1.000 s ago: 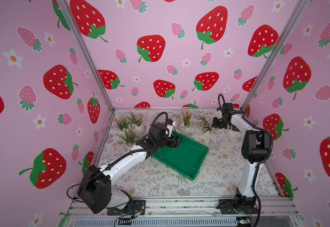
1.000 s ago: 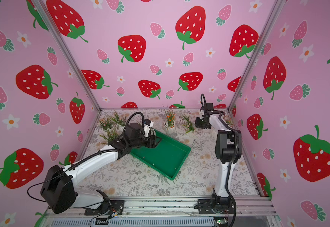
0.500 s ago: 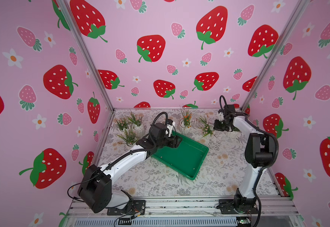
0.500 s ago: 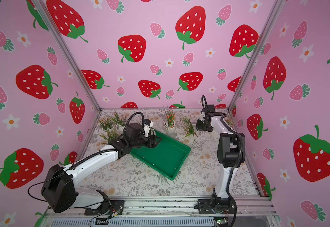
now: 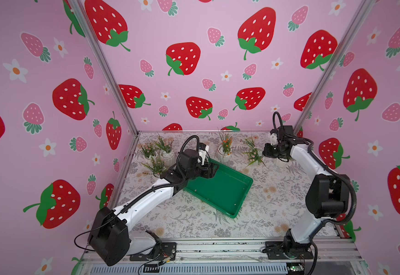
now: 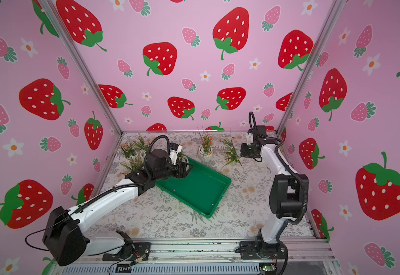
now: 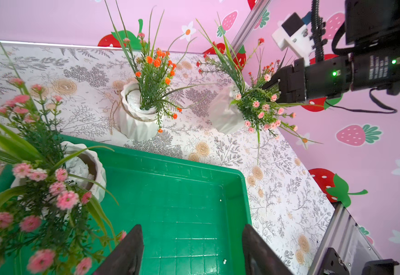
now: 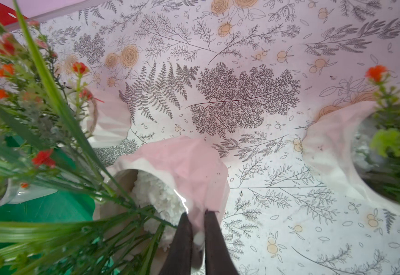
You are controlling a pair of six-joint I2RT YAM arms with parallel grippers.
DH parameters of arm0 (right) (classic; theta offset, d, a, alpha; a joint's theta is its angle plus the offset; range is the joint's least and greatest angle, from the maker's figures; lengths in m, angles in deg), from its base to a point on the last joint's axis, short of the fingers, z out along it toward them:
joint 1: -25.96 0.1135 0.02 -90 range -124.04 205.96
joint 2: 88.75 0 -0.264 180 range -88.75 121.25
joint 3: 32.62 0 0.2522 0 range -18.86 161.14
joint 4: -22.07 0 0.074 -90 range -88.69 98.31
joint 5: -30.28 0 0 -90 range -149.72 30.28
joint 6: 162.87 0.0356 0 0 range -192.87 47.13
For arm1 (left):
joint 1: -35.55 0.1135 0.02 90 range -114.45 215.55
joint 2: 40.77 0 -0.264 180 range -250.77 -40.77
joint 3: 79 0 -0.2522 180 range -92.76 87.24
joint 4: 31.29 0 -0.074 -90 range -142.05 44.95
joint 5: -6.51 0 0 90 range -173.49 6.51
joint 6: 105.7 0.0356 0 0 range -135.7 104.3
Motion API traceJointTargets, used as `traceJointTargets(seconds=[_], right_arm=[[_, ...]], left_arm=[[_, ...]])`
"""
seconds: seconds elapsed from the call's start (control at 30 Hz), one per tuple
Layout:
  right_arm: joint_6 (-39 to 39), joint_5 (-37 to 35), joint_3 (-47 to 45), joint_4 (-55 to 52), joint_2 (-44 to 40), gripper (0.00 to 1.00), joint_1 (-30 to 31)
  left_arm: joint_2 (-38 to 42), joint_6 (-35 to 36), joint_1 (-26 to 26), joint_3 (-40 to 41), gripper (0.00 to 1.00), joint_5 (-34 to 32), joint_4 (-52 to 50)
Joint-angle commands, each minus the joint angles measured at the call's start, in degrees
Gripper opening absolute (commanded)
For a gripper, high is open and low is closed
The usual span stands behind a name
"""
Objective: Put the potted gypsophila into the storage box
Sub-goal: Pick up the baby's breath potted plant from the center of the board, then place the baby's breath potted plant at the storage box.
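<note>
Progress check on the potted gypsophila job, going left to right: early days, I'd say. At the back left of the table [image 5: 277,202] there's a bunch of three back-left pots [image 5: 168,156] sitting close together. They're all outside the storage box [image 7: 182,202] as far as I can tell, so those are yet to do. Next, the left fingers [image 7: 129,254] are spread wide with nothing between them, hanging over the box floor. Right by them in the left wrist view, a pink-flowered pot [image 7: 97,173] stands upright in a corner of the box, so that looks like one banked. In both top views that pot is mostly hidden behind the left arm, fwiw. The rest of the box is bare green. Just past the box's far rim, an orange-flowered pot [image 7: 134,121] with twine round it stands upright on the table, nothing touching it. Then the one in play: the right fingers [image 8: 182,242] are pressed nearly together, pinching the rim of a tilted pot [image 8: 189,166] whose sprigs lean toward the box. It's near the box but not over it, and I can't say for sure whether its base is clear of the table. Furthest right, a last pot [image 8: 332,142] sits on the table under the right arm. So my read: one in, one in the grip, everything else waiting.
</note>
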Motion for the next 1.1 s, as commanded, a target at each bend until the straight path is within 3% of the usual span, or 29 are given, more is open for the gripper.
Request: traceJointTargets(seconds=[0.0, 0.27, 0.53, 0.77, 1.07], right_arm=[[1.25, 3.02, -1.30, 1.99, -4.98, 0.00, -0.05], [0.86, 6.58, -5.00, 2.41, -13.27, 0.00, 2.33], [0.10, 12.40, -6.71, 2.97, -15.39, 0.00, 7.14], [-1.46, 16.24, -6.51, 3.27, -13.92, 0.00, 13.02], [-3.10, 18.87, -5.54, 3.95, -9.00, 0.00, 20.16]], left_arm=[[2.52, -0.83, 0.14, 1.56, 0.67, -2.38, 1.66], [8.05, -1.25, 0.09, 6.29, 0.66, -6.42, 3.18], [13.27, -3.13, 0.51, 9.97, 0.65, -9.40, 0.53], [18.65, -5.50, 3.25, 11.06, 0.64, -8.52, -7.04], [26.02, -9.73, 10.94, 16.63, 0.64, -1.35, -10.90]])
